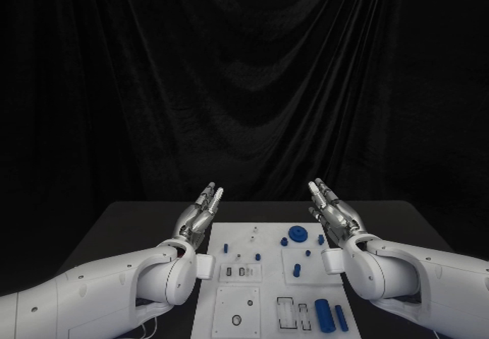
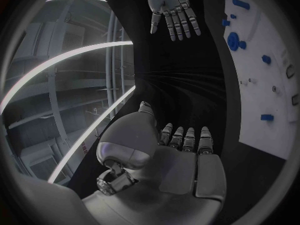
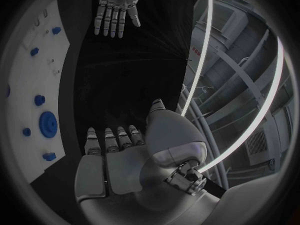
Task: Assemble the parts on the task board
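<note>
The white task board [image 1: 267,296] lies in the middle of the black table, with small blue parts on it: a round blue wheel [image 1: 297,232] at its far end and a long blue cylinder [image 1: 323,315] near its front right. My left hand [image 1: 200,209] is raised above the board's far left corner, fingers straight and apart, holding nothing. My right hand [image 1: 331,209] mirrors it above the far right corner, also flat and empty. The left wrist view shows my left palm [image 2: 181,160], the right hand [image 2: 172,10] opposite, and the board [image 2: 265,85]. In the right wrist view the board [image 3: 37,50] lies beside my right palm [image 3: 119,160].
Black table [image 1: 133,226] surface lies on both sides of the board. A black curtain hangs behind the table. Dark rectangular slots [image 1: 290,314] and a round hole [image 1: 235,320] mark the board's front part.
</note>
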Tool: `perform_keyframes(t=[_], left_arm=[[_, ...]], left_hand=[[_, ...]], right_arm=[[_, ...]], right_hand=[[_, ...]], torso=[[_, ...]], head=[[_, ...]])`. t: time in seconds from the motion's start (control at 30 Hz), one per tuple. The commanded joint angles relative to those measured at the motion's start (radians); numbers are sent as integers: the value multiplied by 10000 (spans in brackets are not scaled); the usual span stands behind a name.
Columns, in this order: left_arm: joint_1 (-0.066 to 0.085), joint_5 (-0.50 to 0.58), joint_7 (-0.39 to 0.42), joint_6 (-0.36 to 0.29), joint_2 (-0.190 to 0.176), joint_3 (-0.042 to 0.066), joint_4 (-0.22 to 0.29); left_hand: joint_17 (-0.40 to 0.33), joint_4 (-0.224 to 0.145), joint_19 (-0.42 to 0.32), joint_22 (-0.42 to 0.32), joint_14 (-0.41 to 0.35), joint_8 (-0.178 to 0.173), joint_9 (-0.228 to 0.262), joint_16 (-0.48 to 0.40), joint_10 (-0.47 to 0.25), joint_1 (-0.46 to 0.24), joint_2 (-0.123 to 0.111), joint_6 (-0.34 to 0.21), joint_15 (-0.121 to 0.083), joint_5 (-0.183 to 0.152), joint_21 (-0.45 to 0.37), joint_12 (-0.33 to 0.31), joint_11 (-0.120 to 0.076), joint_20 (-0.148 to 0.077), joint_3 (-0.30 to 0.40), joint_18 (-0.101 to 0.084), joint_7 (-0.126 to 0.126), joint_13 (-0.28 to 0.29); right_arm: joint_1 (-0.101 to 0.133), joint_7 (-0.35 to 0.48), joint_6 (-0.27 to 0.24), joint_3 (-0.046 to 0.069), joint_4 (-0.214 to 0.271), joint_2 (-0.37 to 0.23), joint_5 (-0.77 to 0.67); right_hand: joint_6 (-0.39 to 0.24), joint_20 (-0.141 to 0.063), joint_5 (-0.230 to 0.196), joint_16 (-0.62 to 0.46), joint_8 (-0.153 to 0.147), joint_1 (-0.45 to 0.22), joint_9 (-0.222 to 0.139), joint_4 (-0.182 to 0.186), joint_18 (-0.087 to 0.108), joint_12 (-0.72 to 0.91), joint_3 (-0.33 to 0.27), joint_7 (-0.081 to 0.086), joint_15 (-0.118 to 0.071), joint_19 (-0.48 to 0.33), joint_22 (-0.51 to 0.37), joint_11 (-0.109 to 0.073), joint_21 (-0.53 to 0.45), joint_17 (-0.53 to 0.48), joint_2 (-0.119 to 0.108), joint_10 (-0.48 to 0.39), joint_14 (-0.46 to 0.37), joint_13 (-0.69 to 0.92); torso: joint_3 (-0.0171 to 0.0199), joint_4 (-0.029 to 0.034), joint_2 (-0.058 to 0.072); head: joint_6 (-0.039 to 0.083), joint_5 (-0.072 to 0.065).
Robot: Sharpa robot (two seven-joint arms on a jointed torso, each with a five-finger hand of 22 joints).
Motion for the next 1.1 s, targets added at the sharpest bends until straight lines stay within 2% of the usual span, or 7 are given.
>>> perform_keyframes(t=[0.03, 0.3, 0.6, 0.63, 0.73, 0.9, 1.1], left_arm=[[234, 787, 879, 2382, 60, -184, -104], [804, 1485, 1492, 4702, 172, -801, -376], [984, 1705, 1685, 5433, 207, -996, -461], [954, -1107, 2557, 6548, -129, -999, -1320], [954, -1158, 2552, 6548, -205, -999, -1316], [953, -1192, 2496, 6655, -244, -1000, -1404], [951, -1212, 2511, 6522, -489, -1001, -1367]], left_hand=[[-16, 156, 3, -11, 0, 70, 45, -36, 0, 677, 122, 209, 513, 154, -35, -34, 246, 587, 56, 268, 21, -10], [-16, 157, 48, 27, 0, 160, 112, -36, 133, 1197, 102, 728, 833, 692, 14, 35, 560, 857, 205, 270, 376, 55], [26, 150, 111, 57, 74, 198, 142, 4, 330, 1731, 89, 944, 952, 1439, 62, 326, 787, 939, 258, 226, 464, 140], [35, 150, 125, 62, 94, 204, 145, 12, 345, 1868, 86, 981, 965, 1665, 72, 375, 826, 959, 270, 227, 480, 146], [81, -293, 201, 91, 205, 218, 159, 51, 427, 3293, -64, 1081, 1010, 3966, 122, 605, 946, 1035, 752, 256, 556, 186], [117, -490, 246, 106, 295, 260, 179, 79, 461, 3823, -156, 1239, 1075, 4559, 152, 789, 1051, 1111, 920, 271, 701, 210], [209, -542, 350, 141, 536, 434, 244, 156, 696, 4030, -263, 1748, 1104, 4818, 219, 1249, 1190, 1177, 1035, 300, 914, 292]], right_arm=[[314, -213, 2360, -243, -17, -91, 1347], [971, -313, 4083, -868, -40, -263, 2341], [1069, -328, 4340, -961, -44, -288, 2488], [1059, -213, 5145, -963, -185, -1096, 440], [1062, -265, 5267, -963, -160, -1190, 407], [1064, -423, 5461, -963, -106, -1413, 308], [1105, -582, 5286, -962, -82, -1691, -751]], right_hand=[[265, 354, 126, -36, 75, 698, 60, 68, 158, -47, -88, 265, 706, -3, -17, 699, -36, -15, -38, -5, -2, -14], [619, 666, 410, 59, 230, 1082, 134, 27, 170, 7, 53, 612, 1017, 360, 193, 1264, 268, 44, -98, 7, 38, 14], [1284, 1076, 1387, 822, 651, 1906, 268, -328, 96, 911, 235, 1250, 1665, 1859, 564, 1955, 1110, 329, -87, 296, 755, 237], [1307, 1081, 1399, 847, 679, 1933, 271, -336, 77, 960, 232, 1273, 1679, 1929, 566, 1969, 1132, 332, -90, 301, 797, 240], [1632, 1077, 1788, 1089, 974, 2384, 326, -583, -19, 2020, 308, 1463, 1719, 2618, 607, 2321, 1367, 377, -101, 681, 1266, 415], [1800, 1085, 1960, 1121, 1152, 2766, 346, -845, -46, 2368, 372, 1563, 1739, 2898, 567, 2396, 1399, 364, -118, 663, 1448, 397], [2749, 1003, 2484, 2552, 1831, 3639, 508, -1724, -57, 3749, 566, 1829, 1828, 6219, 1033, 2509, 2836, 903, -154, 1068, 4348, 522]], torso=[[-2, 11, 41], [-2, 11, 41], [-2, 11, 41], [-31, 317, 140], [-60, 435, 102], [-40, 601, 248], [-39, 476, 287]], head=[[2, 1], [2, 1], [2, 1], [-788, -407], [-891, -544], [-1038, -603], [-1451, -456]])
